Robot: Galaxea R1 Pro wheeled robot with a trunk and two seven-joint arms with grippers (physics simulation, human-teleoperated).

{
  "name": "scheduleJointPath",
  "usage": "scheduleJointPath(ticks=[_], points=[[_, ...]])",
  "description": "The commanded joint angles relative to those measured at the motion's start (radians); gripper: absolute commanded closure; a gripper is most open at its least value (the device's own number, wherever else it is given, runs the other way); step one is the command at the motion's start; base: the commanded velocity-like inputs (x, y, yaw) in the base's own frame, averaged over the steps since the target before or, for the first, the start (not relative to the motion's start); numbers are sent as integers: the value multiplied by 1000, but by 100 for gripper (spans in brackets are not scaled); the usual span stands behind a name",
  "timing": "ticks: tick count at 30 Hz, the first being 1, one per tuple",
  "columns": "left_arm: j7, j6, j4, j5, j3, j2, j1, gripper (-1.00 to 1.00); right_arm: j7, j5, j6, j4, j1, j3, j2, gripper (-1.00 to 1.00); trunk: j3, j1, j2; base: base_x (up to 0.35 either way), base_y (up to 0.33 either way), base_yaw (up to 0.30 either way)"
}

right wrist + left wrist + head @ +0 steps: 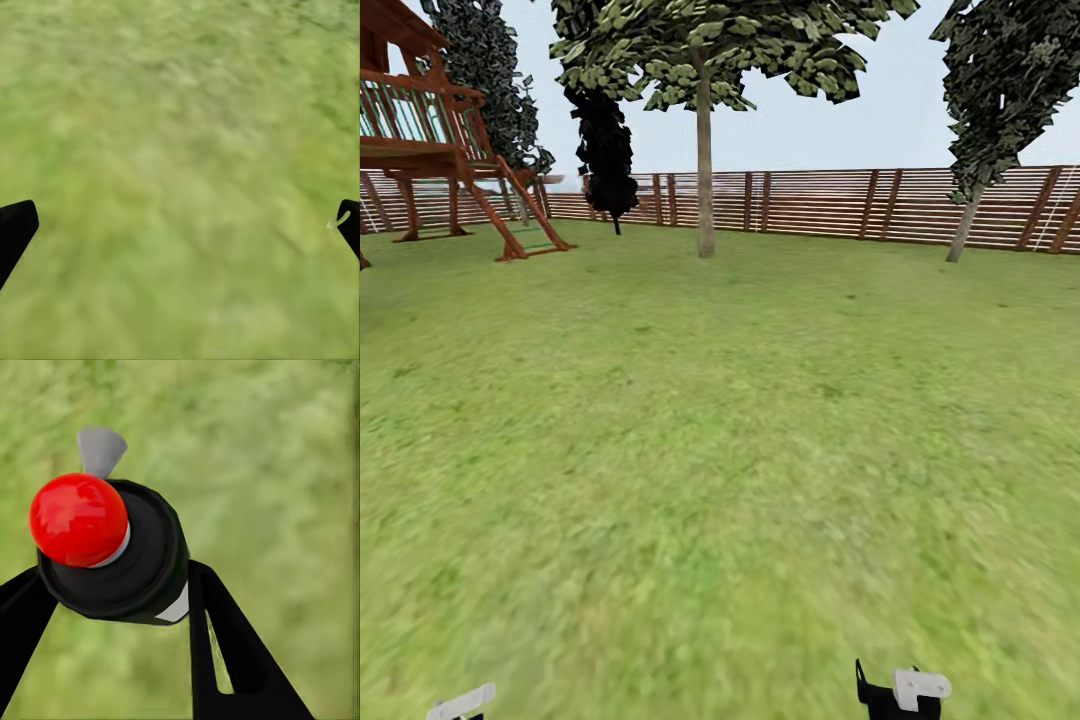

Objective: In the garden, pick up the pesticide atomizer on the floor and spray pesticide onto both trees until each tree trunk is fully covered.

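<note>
The left gripper [120, 607] has the pesticide atomizer [112, 551] pinched between its two black fingers [232, 652], one pressed on each side of the dark body, red nozzle tip [77, 519] pointing out over the grass. So the bottle is off the floor and in hand. It looks like a small rigid plastic bottle, probably light, with smooth round sides that could twist or slip in a side pinch; my read is that a hold low on the body, clear of the grey trigger [100, 450], suits it best, and that is roughly where the fingers sit now.

Over on the right gripper [180, 225], the jaws are spread wide and empty, a black fingertip [15, 229] at each edge with bare lawn [180, 150] between them.

Ahead, the ground is flat open grass with plenty of room to roll. One tree [705, 150] stands far off, centre, its straight pale trunk [705, 190] just in front of the brown slat fence [840, 205]. A leaning tree [1000, 90] is far right, a dark conifer [605, 150] and a wooden play tower [435, 140] far left. I judge the trunk is well out of spray range for now.
</note>
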Motion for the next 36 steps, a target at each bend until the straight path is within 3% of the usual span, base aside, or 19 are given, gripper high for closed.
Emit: scheduleJointPath(ticks=[1, 26, 36], points=[[0, -3, 0, -2, 5, 0, 0, 100, -5, 11, -3, 1, -1, -5, 0, -100, -1, 0, 0, 340, 0, 0], [0, -3, 0, -2, 5, 0, 0, 100, -4, 10, -5, 1, -1, -5, 0, -100, -1, 0, 0, 340, 0, 0], [0, -3, 0, -2, 5, 0, 0, 100, -3, 10, -5, 1, -1, -6, 0, -100, 4, 0, 0, 340, 0, -123]])
